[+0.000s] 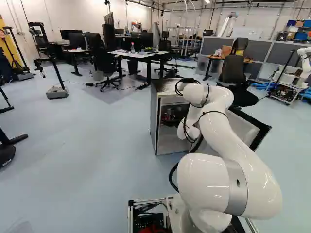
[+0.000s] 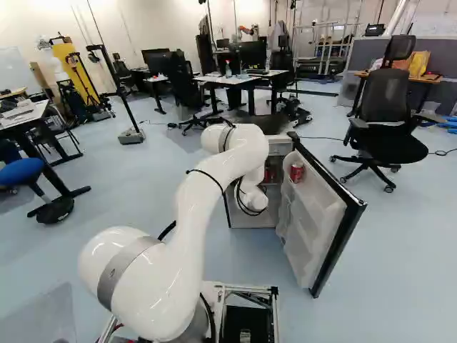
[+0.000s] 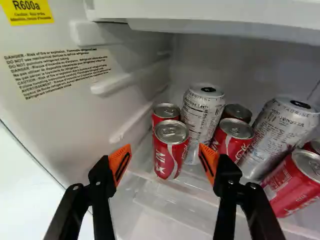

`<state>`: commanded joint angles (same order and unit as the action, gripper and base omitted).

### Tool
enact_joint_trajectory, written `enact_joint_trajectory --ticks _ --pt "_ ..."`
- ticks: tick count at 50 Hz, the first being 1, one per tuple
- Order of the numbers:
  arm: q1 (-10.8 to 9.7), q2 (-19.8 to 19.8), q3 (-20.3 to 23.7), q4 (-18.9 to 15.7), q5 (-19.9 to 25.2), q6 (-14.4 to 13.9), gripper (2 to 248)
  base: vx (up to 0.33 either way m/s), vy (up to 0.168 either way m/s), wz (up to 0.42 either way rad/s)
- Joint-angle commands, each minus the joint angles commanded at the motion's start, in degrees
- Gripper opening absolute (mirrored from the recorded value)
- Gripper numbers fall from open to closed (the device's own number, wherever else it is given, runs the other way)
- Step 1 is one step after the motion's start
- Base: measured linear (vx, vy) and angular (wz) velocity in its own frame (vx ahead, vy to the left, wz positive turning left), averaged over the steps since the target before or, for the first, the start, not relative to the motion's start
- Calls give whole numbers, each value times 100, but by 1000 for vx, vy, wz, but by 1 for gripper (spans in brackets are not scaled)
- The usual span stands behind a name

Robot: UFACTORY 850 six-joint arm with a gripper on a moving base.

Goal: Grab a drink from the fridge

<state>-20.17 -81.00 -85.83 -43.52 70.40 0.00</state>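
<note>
The gripper [image 3: 165,150] stands open in the wrist view, nothing held between its orange pads. Straight ahead, between the lines of the fingers, is a small red can [image 3: 169,157]; a second red can [image 3: 166,111] is close behind it. A tall white can [image 3: 202,112] rises beside these. Farther along the shelf [image 3: 165,192] are more red cans [image 3: 233,136] and a tilted white can [image 3: 281,132]. The fridge [image 1: 153,121] stands open before the arm. In both base views the wrist reaches to its opening, and the fingers cannot be made out there.
The fridge door [image 2: 330,214] is swung out to the arm's right, with a red can [image 2: 296,172] on its inner shelf. An upper ledge [image 3: 225,17] and the ribbed side wall [image 3: 60,100] bound the cans' space. An office chair [image 2: 389,107] stands beyond the door; another robot [image 1: 304,60] is farther off.
</note>
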Motion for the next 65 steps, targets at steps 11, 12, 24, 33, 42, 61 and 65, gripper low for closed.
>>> enact_joint_trajectory --ticks 11,12,24,33,42,61,65 --pt "42 -81 -160 0 0 0 193 0 0 0" --pt "46 -89 -174 0 0 0 193 0 0 0" --pt "88 -164 -321 0 0 0 193 0 0 0" --pt "89 -164 -321 0 0 0 193 0 0 0" --pt "89 -164 -321 0 0 0 164 0 0 0" --pt "89 -164 -321 0 0 0 94 0 0 0" --pt "88 -161 -316 0 0 0 94 0 0 0"
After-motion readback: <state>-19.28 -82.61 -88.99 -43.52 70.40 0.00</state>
